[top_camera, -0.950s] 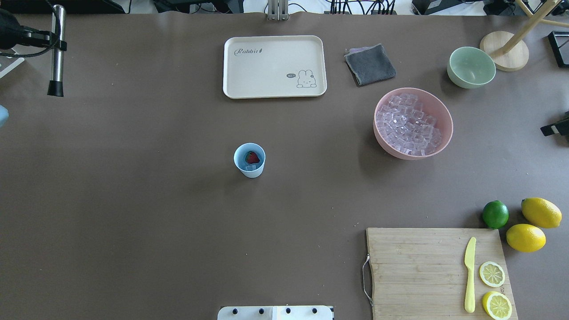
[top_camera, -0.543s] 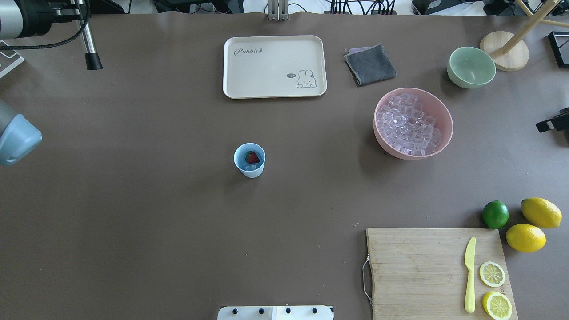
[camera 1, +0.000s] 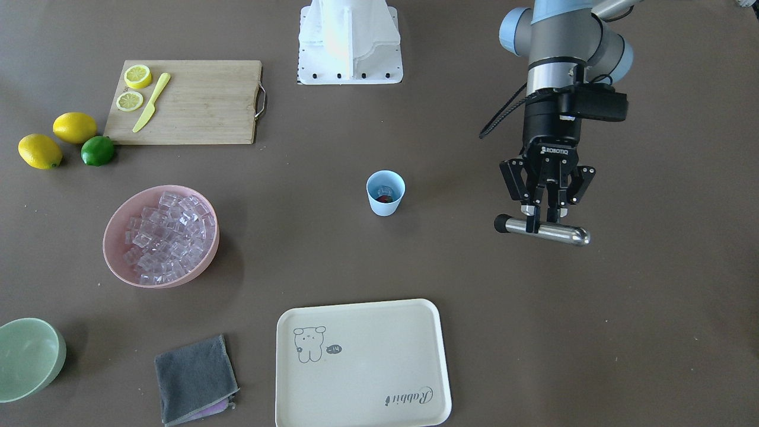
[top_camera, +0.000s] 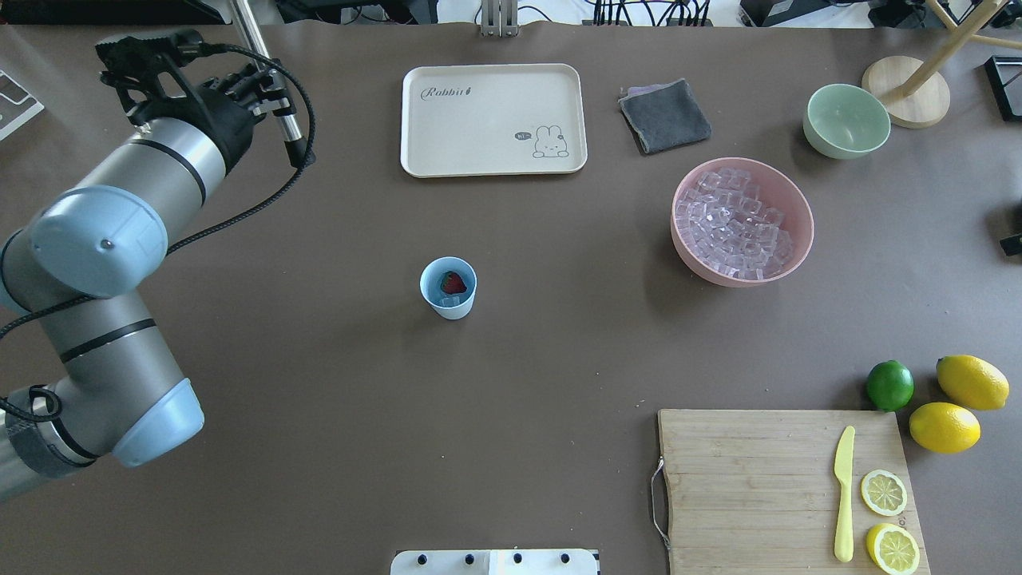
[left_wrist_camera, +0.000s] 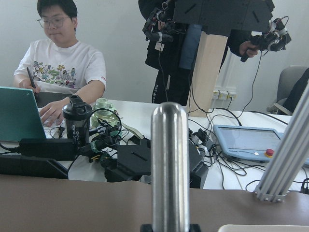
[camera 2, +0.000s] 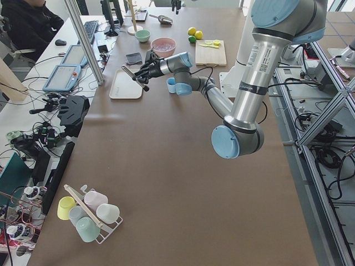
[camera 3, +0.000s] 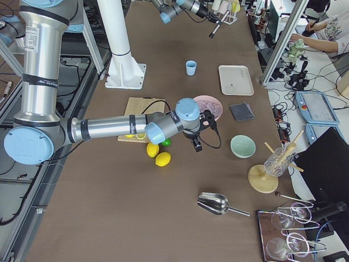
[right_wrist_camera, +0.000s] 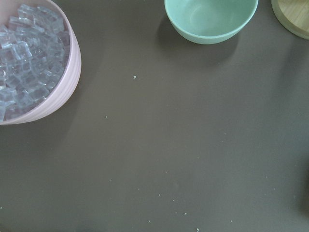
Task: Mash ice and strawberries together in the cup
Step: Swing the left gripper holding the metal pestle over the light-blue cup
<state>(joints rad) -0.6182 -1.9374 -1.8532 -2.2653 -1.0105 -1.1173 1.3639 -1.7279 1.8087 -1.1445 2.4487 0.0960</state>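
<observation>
Our left pincer (camera 1: 542,223) is clamped on a steel muddler (camera 1: 569,235); the cup (camera 1: 385,204) holding the strawberry (camera 1: 386,197) stands well apart, to its right. Of our right pincer (camera 3: 197,146) we cannot tell the state.

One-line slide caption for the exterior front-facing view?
Left gripper holds a metal muddler nearly upright, apart from the blue cup with a strawberry inside.

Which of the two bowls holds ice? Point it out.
The pink bowl, heaped with clear ice cubes. The smaller pale green bowl behind it is empty.
</observation>
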